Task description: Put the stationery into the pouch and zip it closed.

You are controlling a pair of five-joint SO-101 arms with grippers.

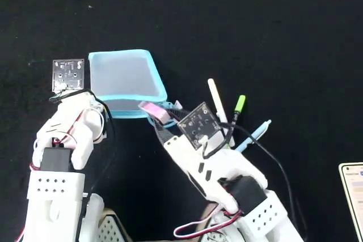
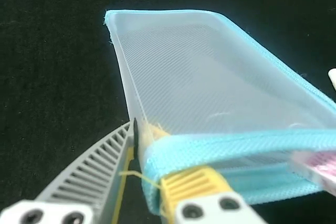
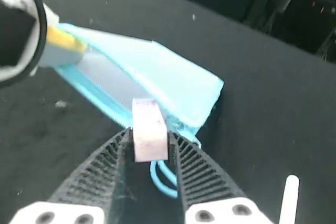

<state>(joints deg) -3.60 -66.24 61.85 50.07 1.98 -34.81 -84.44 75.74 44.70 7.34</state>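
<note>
Right wrist view is showing the right gripper (image 3: 149, 142) clenching a small pink eraser (image 3: 148, 127) between its 2 ribbed jaws, the block sticking out past the tips and hovering just at the open mouth of the blue mesh pouch (image 3: 157, 72). A blue zip-pull loop (image 3: 163, 179) is hanging at the pouch's near corner, right under the jaws. Across the mouth, the left gripper (image 2: 143, 137) is pinching the pouch's upper lip close to 1 corner, the grey jaw outside and the yellow-tipped jaw seemingly inside, lifting the opening off the black table (image 1: 272, 38). Farther out, beside the right arm, 3 more items are lying on the table, apart from the pouch: a white pen (image 1: 216, 99), a green marker (image 1: 240, 104) and a blue pen (image 1: 256, 133). The eraser is looking light, firm and slightly grippy, so a grasp across its flat sides is probably holding well. The pouch is looking thin, soft and floppy; its mouth is likely sagging shut unless a jaw is holding the stiffer zip band, the best place to take it. The pens are looking light, rigid and apt to roll, best pinched across mid-barrel.
</note>
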